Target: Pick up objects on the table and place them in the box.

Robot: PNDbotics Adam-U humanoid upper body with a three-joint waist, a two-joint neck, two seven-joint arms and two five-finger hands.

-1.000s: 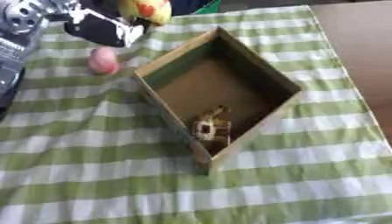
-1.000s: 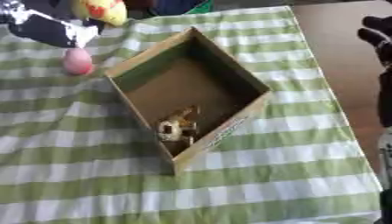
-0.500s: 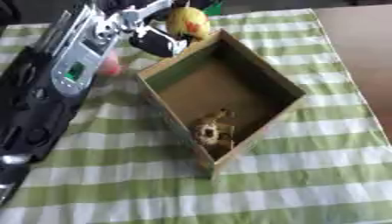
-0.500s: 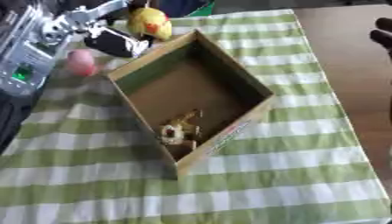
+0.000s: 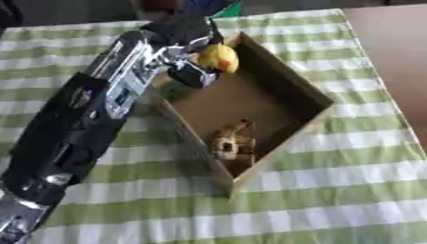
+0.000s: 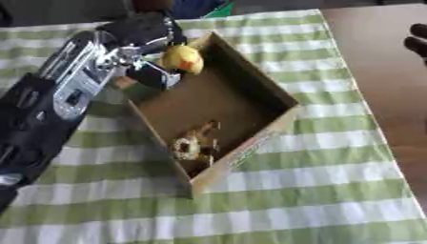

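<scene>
Yellow object (image 5: 218, 58) half-hidden by left robot hand (image 5: 185, 44)

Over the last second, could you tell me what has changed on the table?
The left hand, fingers curled round the yellow toy, has carried it from the table's far left to over the box. The brown toy inside stayed put.

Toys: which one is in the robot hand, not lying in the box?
The yellow round toy, held by the left robot hand over the box's far corner. The tan toy lies on the box floor.
</scene>
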